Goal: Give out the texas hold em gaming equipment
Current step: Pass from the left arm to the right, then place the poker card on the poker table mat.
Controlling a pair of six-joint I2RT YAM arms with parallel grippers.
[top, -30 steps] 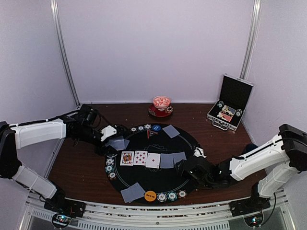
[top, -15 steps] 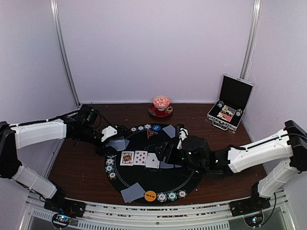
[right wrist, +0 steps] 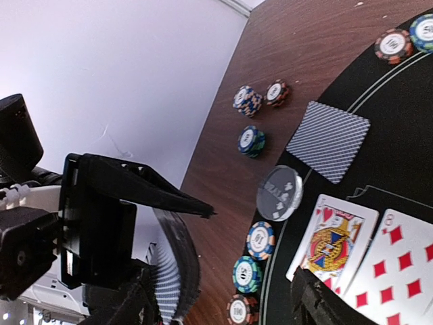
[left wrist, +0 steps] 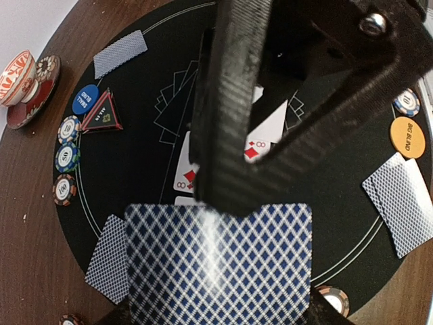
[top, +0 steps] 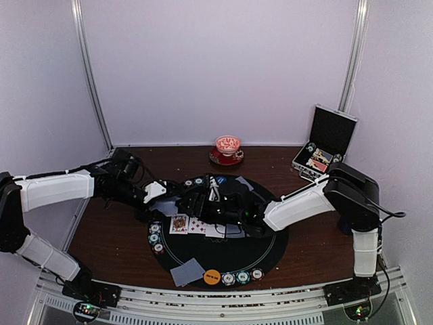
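Nearest us, at the near rim of the round black mat (top: 267,252), two overlapping face-down cards (top: 187,272) lay flat beside the matte orange disc (top: 212,277) and three striped-edge chips (top: 242,276). Past them ran a row of glossy face-up cards (top: 196,224), partly hidden under the right arm.

Just beyond the row's left end, the left gripper (top: 164,198) was clenched on the deck (left wrist: 216,264). The deck's lattice-printed back faced the left wrist camera, and the stack looked slightly bowed where the right wrist view caught it edge-on.

The right arm lay stretched across the mat, so the right gripper (right wrist: 226,308) was the one placed to take a card. Its black, weave-textured fingers (left wrist: 226,108) stood spread and gripped nothing, one tip at the deck's far edge.

We judged that the coming move turned on this: the deck lay just to the left of the right gripper, and the top card would have to slide off toward the mat. We could not tell the deck's long axis, since its near end ran out of frame.

Farther off sat a blue disc (top: 218,181), then the patterned cup (top: 228,145) and the open case (top: 325,145).
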